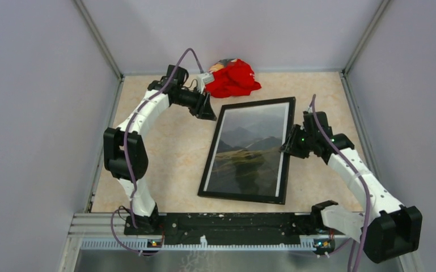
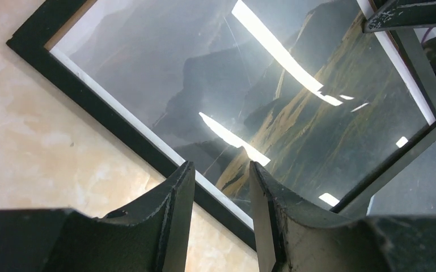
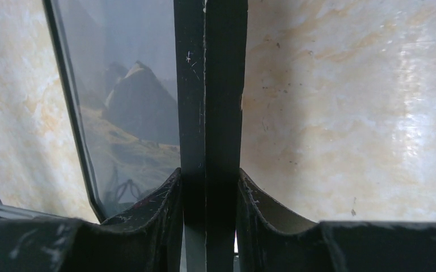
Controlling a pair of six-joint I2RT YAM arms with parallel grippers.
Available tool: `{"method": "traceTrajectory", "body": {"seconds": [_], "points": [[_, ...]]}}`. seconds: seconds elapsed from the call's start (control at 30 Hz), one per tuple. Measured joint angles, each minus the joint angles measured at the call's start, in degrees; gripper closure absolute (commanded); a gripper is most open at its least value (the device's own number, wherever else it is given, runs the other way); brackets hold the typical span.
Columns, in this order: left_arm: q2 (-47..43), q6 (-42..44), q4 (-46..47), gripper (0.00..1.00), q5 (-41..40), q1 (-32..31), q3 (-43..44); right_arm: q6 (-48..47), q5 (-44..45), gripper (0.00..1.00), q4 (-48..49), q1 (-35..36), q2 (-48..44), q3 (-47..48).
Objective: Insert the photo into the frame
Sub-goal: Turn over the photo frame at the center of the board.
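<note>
Mountain photo (image 1: pixel 250 148) inside black frame (image 1: pixel 241 196), face-up, slightly skewed on tabletop (image 1: pixel 170 150)

A crumpled red cloth (image 1: pixel 235 79) lay at the far edge of the table (image 1: pixel 164 153), close to the back wall. The tabletop was pale beige with marbled veining. Plain grey walls (image 1: pixel 28 90) stood on three sides, and a ribbed metal rail (image 1: pixel 99 224) ran along the near edge.
</note>
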Motion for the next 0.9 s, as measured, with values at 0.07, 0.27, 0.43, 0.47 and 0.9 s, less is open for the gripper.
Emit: {"method": "traceTrajectory", "body": {"seconds": [0.07,0.27,0.43,0.47,0.9], "points": [[0.3,0.8,-0.8,0.54,-0.6,0.4,0.0,0.0,-1.5,0.77,2.5,0.0,1.6,-1.6],[2.1,2.8,-4.2,0.54,-2.4,2.3,0.0,-1.5,-5.7,0.78,10.6,0.0,11.7,-2.1],[2.1,3.8,-4.6,0.53,-3.5,4.4,-0.1,-3.3,-7.4,0.79,15.6,0.0,20.3,-1.2],[2.1,4.1,-4.6,0.52,-3.8,4.6,-0.3,-3.7,-7.6,0.79,16.7,0.0,22.0,-0.9],[2.1,4.8,-4.0,0.33,-5.3,5.1,-2.3,-8.8,-0.8,0.58,21.7,0.6,33.1,0.5]]}}
